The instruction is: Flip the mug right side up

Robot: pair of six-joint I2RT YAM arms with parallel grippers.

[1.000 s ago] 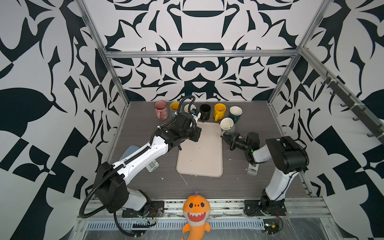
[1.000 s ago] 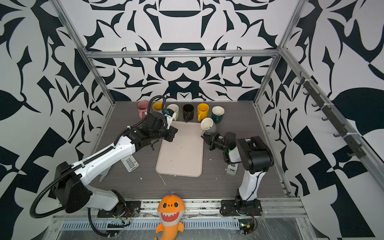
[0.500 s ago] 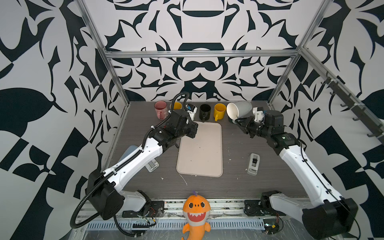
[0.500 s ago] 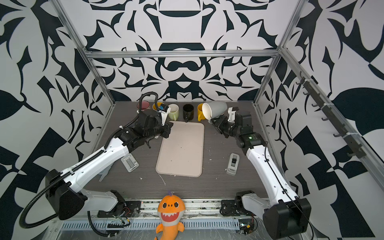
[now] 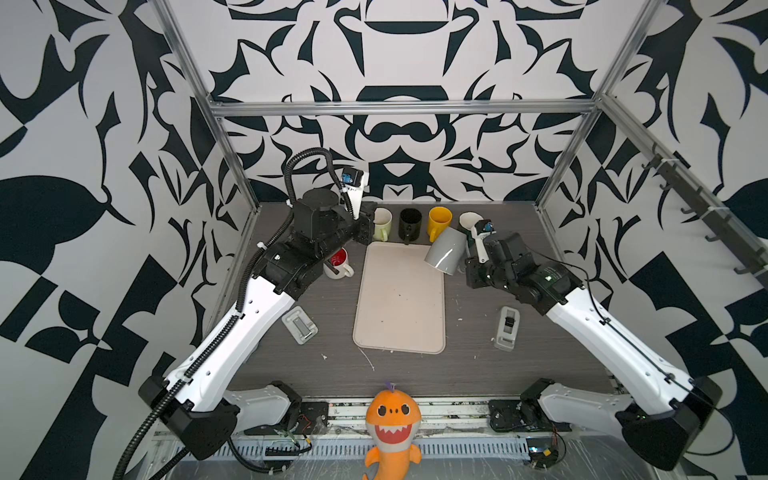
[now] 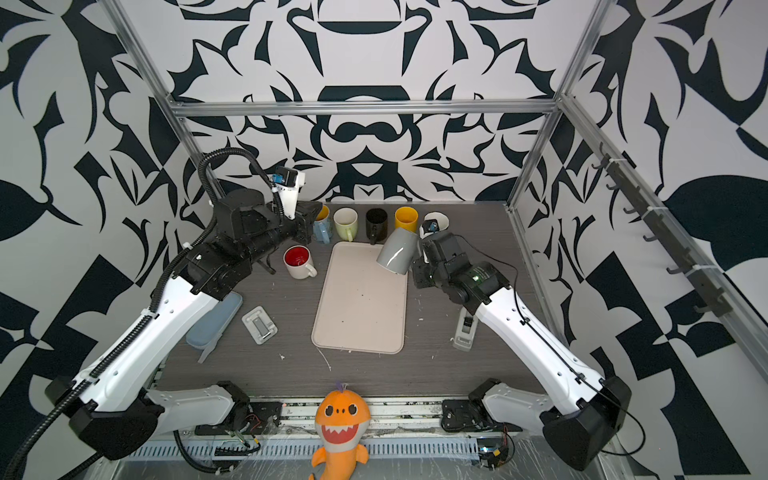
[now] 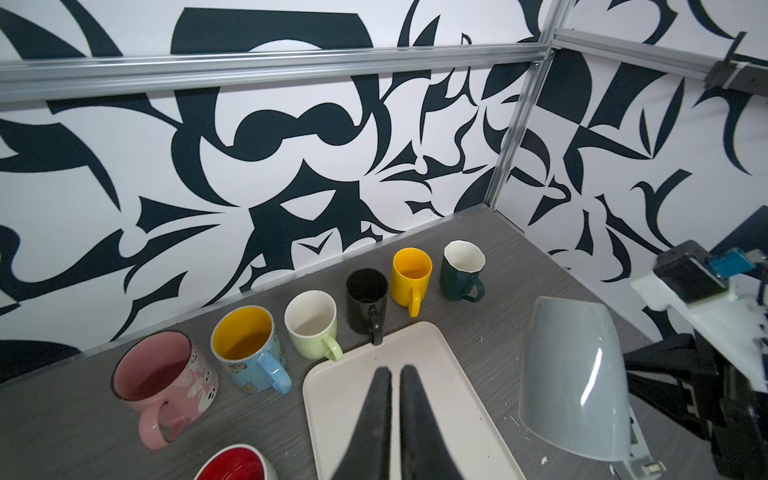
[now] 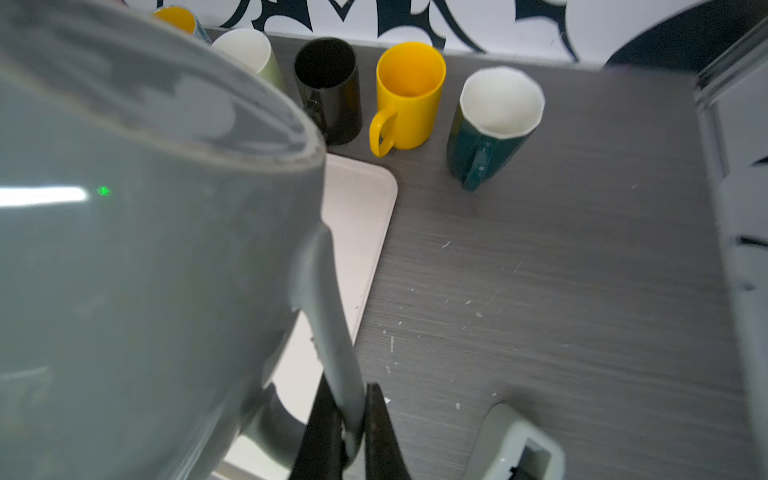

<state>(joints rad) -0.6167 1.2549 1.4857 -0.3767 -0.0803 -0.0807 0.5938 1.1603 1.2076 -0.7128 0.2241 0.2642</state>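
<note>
The grey mug (image 5: 446, 255) (image 6: 397, 251) hangs over the far right corner of the beige tray (image 5: 399, 316). It is tilted, with its base up and its mouth facing down toward the tray. My right gripper (image 8: 347, 399) (image 5: 471, 268) is shut on its handle. The left wrist view shows the mug (image 7: 573, 374) clear of the table. My left gripper (image 7: 395, 374) (image 6: 308, 226) hovers over the tray's far left corner. Its fingers (image 7: 380, 399) are nearly together and hold nothing.
A red-lined white mug (image 5: 338, 262) stands upright left of the tray. Along the back wall stand several upright mugs: pink (image 7: 162, 374), blue (image 7: 249, 353), pale green (image 5: 382, 222), black (image 5: 410, 224), yellow (image 5: 439, 220), dark green (image 7: 461, 270). Two white holders (image 5: 300, 324) (image 5: 507, 328) flank the tray.
The right arm has unfolded from beside the tray, lifted the grey mug and turned it from mouth tilted up to mouth down. The left gripper has drawn back toward the mug row.
</note>
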